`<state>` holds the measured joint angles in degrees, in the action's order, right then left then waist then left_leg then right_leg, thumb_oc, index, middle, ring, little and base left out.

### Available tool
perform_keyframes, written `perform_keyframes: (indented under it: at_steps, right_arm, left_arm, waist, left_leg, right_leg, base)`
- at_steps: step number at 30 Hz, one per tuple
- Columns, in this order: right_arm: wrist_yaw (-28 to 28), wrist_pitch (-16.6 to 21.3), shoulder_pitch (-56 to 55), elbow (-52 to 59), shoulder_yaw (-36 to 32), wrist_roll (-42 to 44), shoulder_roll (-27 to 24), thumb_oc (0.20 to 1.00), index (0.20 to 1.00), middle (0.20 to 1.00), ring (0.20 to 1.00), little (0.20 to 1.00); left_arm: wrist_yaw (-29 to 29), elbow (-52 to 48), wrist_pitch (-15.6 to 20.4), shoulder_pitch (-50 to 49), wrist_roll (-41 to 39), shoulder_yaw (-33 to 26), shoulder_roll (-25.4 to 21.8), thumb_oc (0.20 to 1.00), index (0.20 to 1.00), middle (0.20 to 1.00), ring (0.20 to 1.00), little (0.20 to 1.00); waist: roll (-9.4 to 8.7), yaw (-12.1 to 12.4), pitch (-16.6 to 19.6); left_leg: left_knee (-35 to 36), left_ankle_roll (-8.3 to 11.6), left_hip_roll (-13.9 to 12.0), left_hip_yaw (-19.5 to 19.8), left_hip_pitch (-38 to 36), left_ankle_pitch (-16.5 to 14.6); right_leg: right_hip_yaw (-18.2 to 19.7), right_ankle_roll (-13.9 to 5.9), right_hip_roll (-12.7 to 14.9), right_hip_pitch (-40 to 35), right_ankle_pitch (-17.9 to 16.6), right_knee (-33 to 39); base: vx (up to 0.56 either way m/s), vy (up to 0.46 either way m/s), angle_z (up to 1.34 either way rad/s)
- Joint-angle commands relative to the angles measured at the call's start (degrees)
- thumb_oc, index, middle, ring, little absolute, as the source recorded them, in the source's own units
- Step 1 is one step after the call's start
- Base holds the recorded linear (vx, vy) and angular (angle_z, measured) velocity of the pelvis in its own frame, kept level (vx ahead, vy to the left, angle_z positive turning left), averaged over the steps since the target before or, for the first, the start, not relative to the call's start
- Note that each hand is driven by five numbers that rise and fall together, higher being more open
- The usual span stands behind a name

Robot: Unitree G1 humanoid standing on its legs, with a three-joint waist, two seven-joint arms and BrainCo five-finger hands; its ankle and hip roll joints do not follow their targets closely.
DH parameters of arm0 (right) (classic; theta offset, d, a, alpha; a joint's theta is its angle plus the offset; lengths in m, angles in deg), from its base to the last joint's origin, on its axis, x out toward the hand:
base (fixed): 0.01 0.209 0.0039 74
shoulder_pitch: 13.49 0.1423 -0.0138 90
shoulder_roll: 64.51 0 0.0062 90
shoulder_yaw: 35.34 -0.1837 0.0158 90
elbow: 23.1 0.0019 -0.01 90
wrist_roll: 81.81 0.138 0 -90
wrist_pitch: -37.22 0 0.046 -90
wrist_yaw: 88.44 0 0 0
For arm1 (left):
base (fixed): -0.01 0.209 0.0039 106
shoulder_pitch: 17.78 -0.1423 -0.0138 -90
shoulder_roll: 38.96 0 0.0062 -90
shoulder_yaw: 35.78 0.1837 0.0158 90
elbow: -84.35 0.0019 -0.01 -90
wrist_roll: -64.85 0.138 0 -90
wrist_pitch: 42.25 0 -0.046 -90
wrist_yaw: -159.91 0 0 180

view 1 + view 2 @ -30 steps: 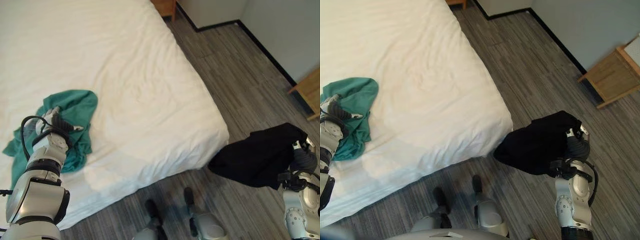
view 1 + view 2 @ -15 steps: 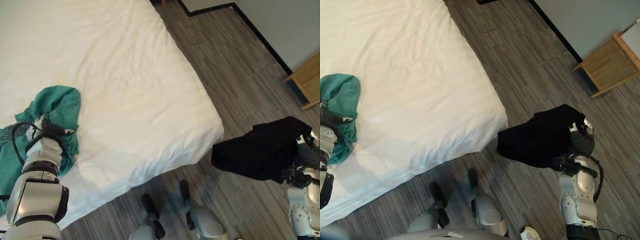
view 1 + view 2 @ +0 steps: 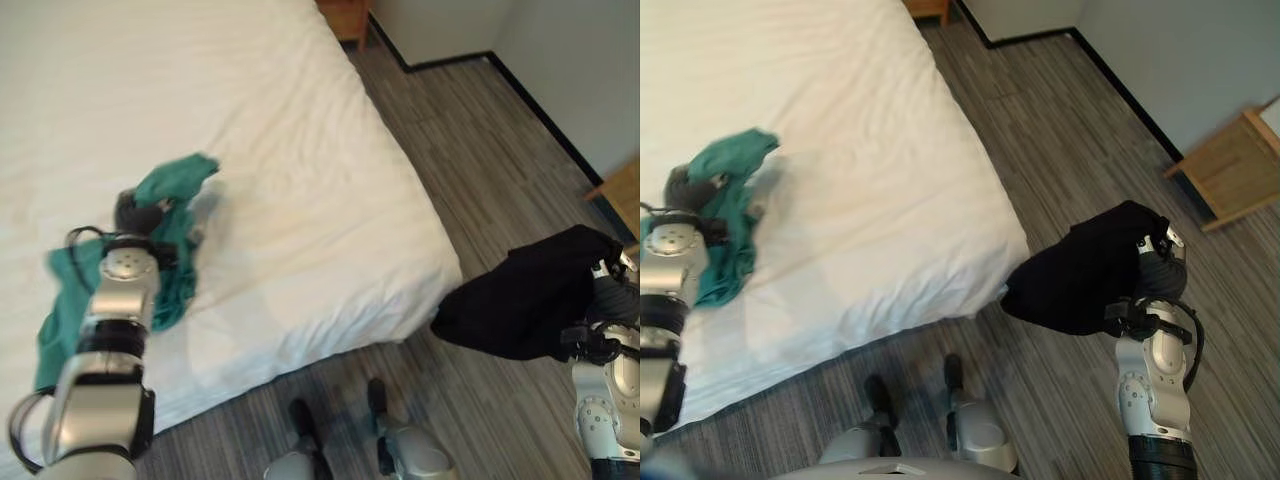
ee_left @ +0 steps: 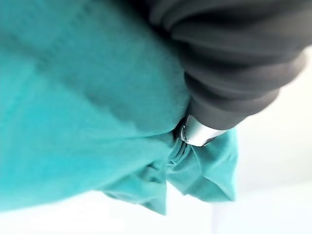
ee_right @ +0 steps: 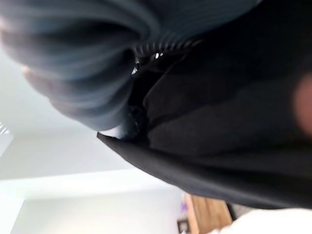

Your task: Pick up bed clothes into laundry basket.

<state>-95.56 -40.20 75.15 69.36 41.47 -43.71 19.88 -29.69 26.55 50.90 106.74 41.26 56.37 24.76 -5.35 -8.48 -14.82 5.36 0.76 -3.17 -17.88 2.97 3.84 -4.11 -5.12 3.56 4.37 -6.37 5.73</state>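
2 hands grip cloth: left hand [image 3: 140, 212] teal garment [image 3: 170, 250], right hand [image 3: 1160, 262] black garment [image 3: 1085, 270].

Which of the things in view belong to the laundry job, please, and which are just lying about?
Part of the job:
- crumpled teal cloth garment on the bed, gripped by the left robot hand
- black cloth garment, held over the floor by the right robot hand

Just there:
- white-sheeted bed
- light wooden side table by the wall
- grey plank floor

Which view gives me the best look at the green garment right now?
The left eye view: the green garment is partly lifted off the white bed, bunched at the left robot hand. The right eye view cuts off the garment's left part; the left wrist view shows folds close up.
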Motion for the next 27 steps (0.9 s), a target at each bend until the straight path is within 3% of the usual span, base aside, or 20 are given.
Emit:
perform_keyframes:
  at_steps: [1, 2, 8, 9, 14, 16, 17, 21, 25, 27]
  right_arm:
    - [-0.6, 2.9, 1.0, 1.7, -4.7, -1.7, -1.9, 0.200, 0.200, 0.200, 0.200, 0.200]
    - [-0.8, 3.0, 1.8, 1.3, -5.1, -2.0, -2.1, 0.200, 0.200, 0.200, 0.200, 0.200]
    - [0.0, 2.6, 2.2, 4.3, -4.0, -3.3, -1.4, 0.200, 0.200, 0.200, 0.200, 0.200]
    - [0.9, 2.5, 2.4, 6.2, -3.6, -3.4, -0.4, 0.200, 0.200, 0.200, 0.200, 0.200]
    - [2.8, 2.1, 1.2, 10.4, -4.5, -4.9, 0.7, 0.200, 0.200, 0.200, 0.200, 0.200]
    - [3.1, 2.4, 0.7, 11.6, -5.0, -4.7, 1.2, 0.200, 0.200, 0.200, 0.200, 0.200]
    - [3.6, 2.8, -0.2, 13.7, -6.5, -4.4, 2.5, 0.200, 0.200, 0.200, 0.200, 0.200]
    - [3.8, 3.1, -2.5, 14.6, -8.8, -4.1, 3.5, 0.200, 0.200, 0.200, 0.200, 0.200]
    - [3.0, 3.3, -4.0, 14.3, -10.7, -4.9, 3.7, 0.200, 0.200, 0.200, 0.200, 0.200]
    - [2.6, 3.9, -3.3, 13.7, -11.1, -3.6, 2.8, 0.200, 0.200, 0.200, 0.200, 0.200]
  left_arm:
    - [0.5, -5.0, 8.1, 1.5, -8.2, -0.4, 0.5, 0.200, 0.200, 0.200, 0.200, 0.200]
    - [0.7, -12.8, 9.6, -0.7, -9.4, -0.7, 0.7, 0.200, 0.200, 0.200, 0.200, 0.200]
    - [2.1, -28.0, 11.7, -8.2, -12.4, -3.5, 4.0, 0.200, 0.200, 0.200, 0.200, 0.200]
    - [4.1, -34.1, 12.4, -12.9, -14.6, -4.7, 7.6, 0.200, 0.200, 0.200, 0.200, 0.200]
    - [8.3, -43.3, 11.3, -24.7, -15.2, -7.4, 14.6, 0.200, 0.200, 0.200, 0.200, 0.200]
    - [8.7, -44.6, 10.9, -27.5, -15.9, -7.8, 16.8, 0.200, 0.200, 0.200, 0.200, 0.200]
    - [9.2, -46.4, 10.5, -32.9, -17.7, -8.5, 21.1, 0.200, 0.200, 0.200, 0.200, 0.200]
    - [9.7, -46.6, 9.5, -38.8, -20.2, -9.6, 25.0, 0.200, 0.200, 0.200, 0.200, 0.200]
    - [9.8, -46.6, 9.5, -41.3, -20.4, -10.7, 26.1, 0.200, 0.200, 0.200, 0.200, 0.200]
    - [10.5, -48.7, 10.0, -41.9, -19.0, -12.8, 24.5, 0.200, 0.200, 0.200, 0.200, 0.200]
  waist:
    - [2.22, 0.4, 6.4]
    - [3.01, 0.7, 7.6]
    - [3.93, 1.1, 9.9]
    - [4.04, 1.4, 10.4]
    - [4.37, 1.4, 11.5]
    - [4.52, 1.4, 11.5]
    - [4.63, 1.3, 11.3]
    - [4.86, 1.3, 11.3]
    - [5.06, 1.1, 11.1]
    - [5.14, 0.8, 10.7]
  left_leg:
    - [-0.4, 2.86, -2.1, 5.5, -2.9, -3.8]
    - [-0.4, 2.70, -1.8, 6.1, -3.9, -4.0]
    - [-0.4, 2.41, -1.6, 6.9, -6.1, -4.3]
    - [-0.4, 2.30, -1.5, 7.1, -6.7, -4.3]
    - [-0.4, 2.17, -1.8, 6.8, -8.0, -4.3]
    - [-0.4, 2.16, -1.9, 6.7, -8.3, -4.3]
    - [-0.4, 2.13, -2.3, 6.6, -8.7, -4.2]
    - [-0.4, 2.15, -2.9, 6.2, -9.3, -4.1]
    - [-0.4, 2.38, -3.5, 5.8, -9.8, -4.0]
    - [-1.7, 2.69, -4.4, 5.0, -10.4, -3.5]
  right_leg:
    - [-2.4, -4.53, 2.9, -0.4, 0.6, -0.9]
    - [-2.7, -4.28, 3.0, -1.9, 1.3, -1.1]
    - [-2.9, -3.67, 3.1, -4.3, 2.5, -1.9]
    - [-2.8, -3.35, 3.1, -4.8, 3.1, -2.4]
    - [-2.6, -2.66, 2.9, -5.7, 4.1, -3.5]
    - [-2.4, -2.49, 2.8, -5.8, 4.4, -3.9]
    - [-2.2, -2.09, 2.5, -5.8, 4.9, -4.6]
    - [-1.7, -1.64, 1.8, -5.8, 5.6, -5.2]
    - [-1.4, -1.29, 1.3, -6.0, 5.9, -5.3]
    - [0.5, -0.71, 0.3, -5.6, 5.9, -5.2]
  base:
    - [0.04, 0.025, 0.31]
    - [0.04, 0.022, 0.30]
    - [0.02, 0.003, 0.15]
    - [0.00, -0.012, 0.03]
    - [0.00, -0.018, 0.00]
    - [-0.01, -0.064, -0.03]
    - [-0.01, -0.081, -0.03]
    - [0.00, -0.073, -0.03]
    - [0.00, -0.067, -0.04]
    - [0.00, -0.105, -0.17]
